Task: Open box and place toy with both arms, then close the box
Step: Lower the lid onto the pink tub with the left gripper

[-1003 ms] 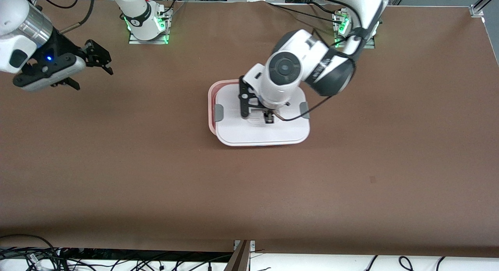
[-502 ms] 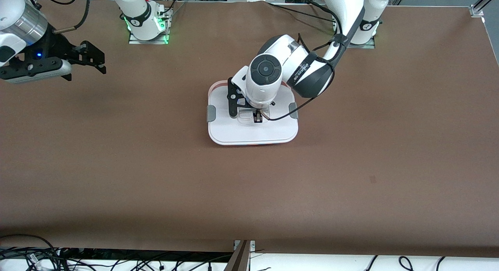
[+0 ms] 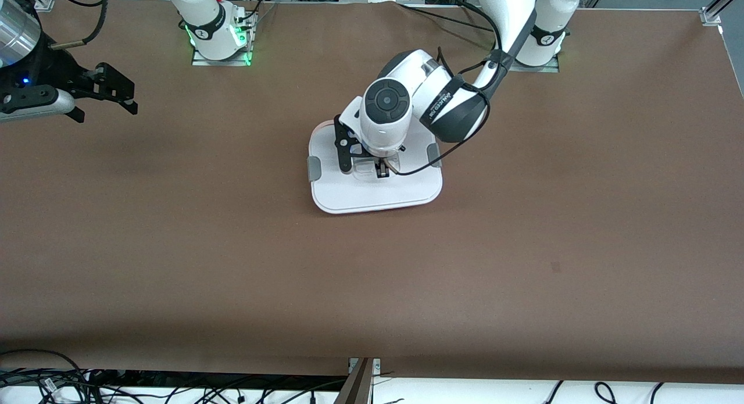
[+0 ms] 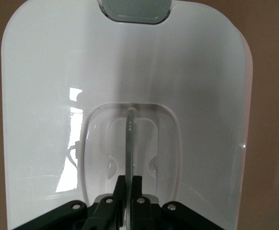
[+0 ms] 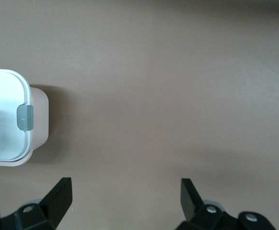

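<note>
1. Box [image 3: 325,197] sits on the brown table [image 3: 523,247] right under the left arm's end, nearer the bases than the front camera; only its flat white lid [image 3: 372,192] shows from above, and in the right wrist view a strip of the pale pink tub [image 5: 41,117] shows under the lid's edge.
2. Lid lies flat over the tub, with one grey clip [image 3: 313,168] at the side toward the right arm's end and another grey clip [image 3: 434,154] at the side toward the left arm's base.
3. Clear handle [image 4: 129,143] stands upright as a thin blade in the recessed middle of the lid.
4. Left gripper [image 3: 381,170] is down on the lid's middle, its fingers [image 4: 137,184] closed tight on the clear handle, one on each side of the blade.
5. Left arm [image 3: 418,99] reaches from its base to stand over the box, a black cable [image 3: 465,145] looping beside its wrist.
6. Right gripper [image 3: 113,99] hangs in the air over the bare table at the right arm's end, well apart from the box, its fingers [image 5: 58,194] spread wide with nothing between them.
7. Toy is not visible in any view.
</note>
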Motion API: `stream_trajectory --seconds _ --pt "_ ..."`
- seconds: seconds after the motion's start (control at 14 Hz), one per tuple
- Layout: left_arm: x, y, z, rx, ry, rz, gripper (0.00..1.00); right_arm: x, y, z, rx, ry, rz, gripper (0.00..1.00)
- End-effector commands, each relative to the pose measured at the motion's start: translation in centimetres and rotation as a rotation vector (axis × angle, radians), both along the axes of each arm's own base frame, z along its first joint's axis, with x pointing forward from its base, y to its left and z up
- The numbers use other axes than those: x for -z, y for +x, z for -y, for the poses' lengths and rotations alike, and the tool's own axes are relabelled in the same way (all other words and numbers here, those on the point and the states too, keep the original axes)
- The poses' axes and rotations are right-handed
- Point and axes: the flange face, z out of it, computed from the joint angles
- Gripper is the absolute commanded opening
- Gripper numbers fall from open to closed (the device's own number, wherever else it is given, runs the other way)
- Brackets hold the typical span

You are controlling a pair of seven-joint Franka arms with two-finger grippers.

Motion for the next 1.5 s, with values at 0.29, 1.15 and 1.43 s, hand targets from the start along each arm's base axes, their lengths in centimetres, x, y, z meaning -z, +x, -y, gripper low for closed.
stream_trajectory --seconds 0.29,1.15,1.43 --pt "0.7 -1.4 0.4 0.027 0.065 0.025 0.00 0.8 0.4 0.6 0.035 -0.017 -0.051 1.00" --pt "0.7 -2.4 0.9 0.091 0.117 0.049 0.00 0.6 0.4 0.3 0.038 -0.011 -0.041 1.00" --pt "1.1 -2.5 1.0 0.115 0.127 0.058 0.00 0.7 0.4 0.2 0.038 -0.011 -0.041 1.00"
